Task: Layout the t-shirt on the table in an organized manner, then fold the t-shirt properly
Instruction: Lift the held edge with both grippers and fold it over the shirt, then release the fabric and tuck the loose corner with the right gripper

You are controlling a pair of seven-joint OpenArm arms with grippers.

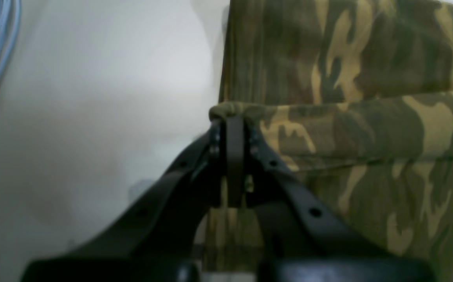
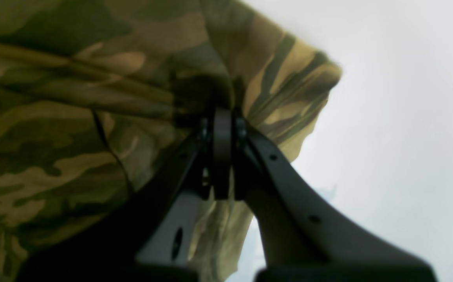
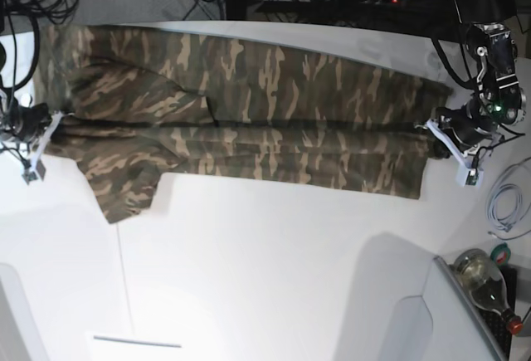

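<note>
Camouflage t-shirt (image 3: 249,120) stretched between left gripper (image 3: 438,133), right gripper (image 3: 48,124).

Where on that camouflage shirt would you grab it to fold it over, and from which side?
Probably at its two short ends, each arm coming in from its own outer side. The t-shirt lies stretched in a long band across the table, and the left gripper and right gripper already pinch those end edges, where the cloth bunches into a graspable fold.
</note>
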